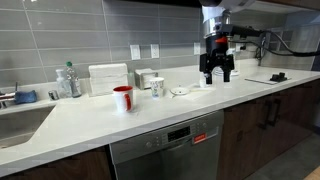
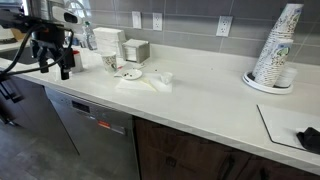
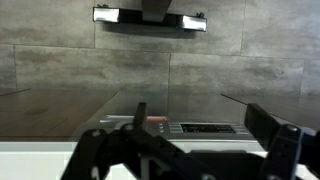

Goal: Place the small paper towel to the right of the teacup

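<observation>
Small paper towel (image 1: 180,92): where does it lie? asks the supervisor.

Inspector: On the white countertop (image 1: 90,125), just beside the teacup (image 1: 157,87), on the side away from the red mug (image 1: 122,97). It shows in both exterior views as a little crumpled white scrap (image 2: 130,74), near the teacup (image 2: 110,62) but apart from it. It touches the flat white sheet next to it.

Supervisor: And the gripper?

Inspector: The gripper (image 1: 217,78) hangs above the countertop, well apart from the scrap and on the same side of it as the teacup. Its jaws point downward and stand spread. In the wrist view the fingers (image 3: 266,127) are parted with nothing between them, and grey floor tiles (image 3: 80,60) fill the background. The gripper (image 2: 52,70) holds nothing.

Supervisor: Other items noted?

Inspector: A dishwasher (image 1: 165,145) sits under the countertop, a sink (image 1: 20,120) at one end, and a stack of paper cups (image 2: 275,50) on a plate toward the other.
</observation>
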Tool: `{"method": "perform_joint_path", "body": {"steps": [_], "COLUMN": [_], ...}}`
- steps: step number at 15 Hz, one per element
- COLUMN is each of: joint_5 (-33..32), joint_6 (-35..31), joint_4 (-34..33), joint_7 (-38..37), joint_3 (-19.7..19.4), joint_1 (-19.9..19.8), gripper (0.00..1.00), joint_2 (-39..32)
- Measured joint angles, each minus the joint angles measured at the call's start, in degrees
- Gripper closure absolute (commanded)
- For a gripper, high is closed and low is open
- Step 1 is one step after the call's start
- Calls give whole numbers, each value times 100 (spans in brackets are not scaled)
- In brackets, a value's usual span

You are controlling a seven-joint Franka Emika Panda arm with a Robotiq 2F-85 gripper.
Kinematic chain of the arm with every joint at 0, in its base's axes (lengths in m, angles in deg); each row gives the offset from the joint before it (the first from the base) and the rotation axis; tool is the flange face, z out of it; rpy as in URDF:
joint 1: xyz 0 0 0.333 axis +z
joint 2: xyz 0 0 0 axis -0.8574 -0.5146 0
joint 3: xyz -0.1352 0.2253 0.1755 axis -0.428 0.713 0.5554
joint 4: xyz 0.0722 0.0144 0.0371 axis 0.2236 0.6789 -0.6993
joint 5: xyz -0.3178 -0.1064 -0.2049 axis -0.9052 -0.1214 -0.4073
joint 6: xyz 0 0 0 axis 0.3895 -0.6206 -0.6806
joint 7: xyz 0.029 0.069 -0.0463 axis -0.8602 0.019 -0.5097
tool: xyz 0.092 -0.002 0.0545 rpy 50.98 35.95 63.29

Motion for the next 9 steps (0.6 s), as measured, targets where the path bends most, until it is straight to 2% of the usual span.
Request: {"method": "perform_joint_path", "body": {"steps": [4, 9], "joint_5": [0, 0], "joint_6": [-129, -99], "joint_4": [-289, -1406], "joint_7": [-4, 17], "joint_3": [19, 17], "joint_1": [0, -1], "gripper": [0, 0], "joint_2": [-117, -799]}}
